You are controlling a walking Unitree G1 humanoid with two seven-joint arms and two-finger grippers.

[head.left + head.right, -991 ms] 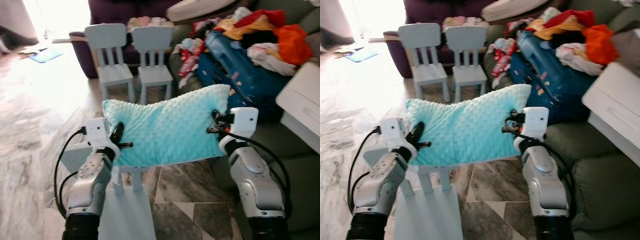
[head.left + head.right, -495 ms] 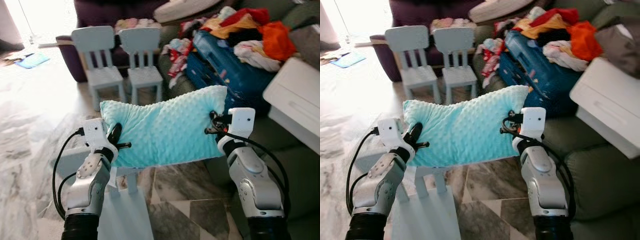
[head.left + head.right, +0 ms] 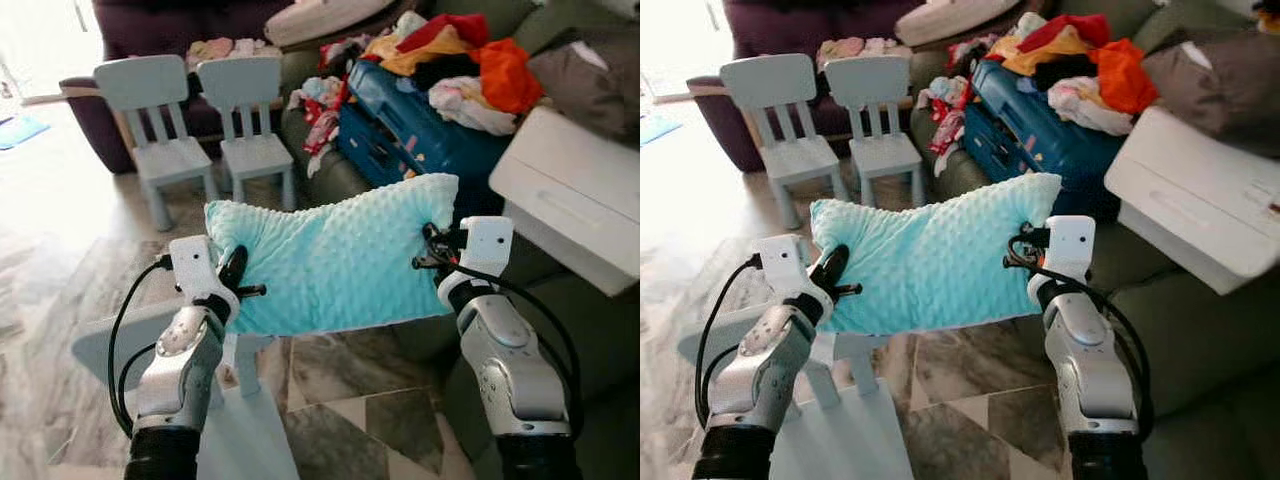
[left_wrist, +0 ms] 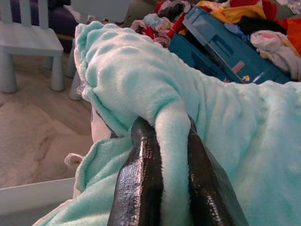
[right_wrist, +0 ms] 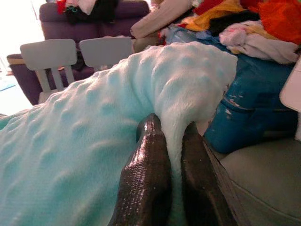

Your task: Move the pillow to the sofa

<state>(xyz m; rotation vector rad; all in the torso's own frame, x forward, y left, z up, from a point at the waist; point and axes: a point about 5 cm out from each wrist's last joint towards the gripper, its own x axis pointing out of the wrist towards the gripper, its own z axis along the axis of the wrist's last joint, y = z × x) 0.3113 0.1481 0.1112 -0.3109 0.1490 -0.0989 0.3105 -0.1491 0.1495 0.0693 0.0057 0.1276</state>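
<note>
My left gripper (image 3: 238,272) and right gripper (image 3: 430,248), jaws pinching the mint pillow (image 3: 330,258) ends, held aloft beside the green sofa (image 3: 590,330)

A green sofa (image 3: 585,330) at the frame's right carries a white box (image 3: 570,195), a blue suitcase (image 3: 420,130) and heaped clothes (image 3: 470,60); two pale chairs (image 3: 195,120) stand on marble floor (image 3: 60,260), upper left.
</note>
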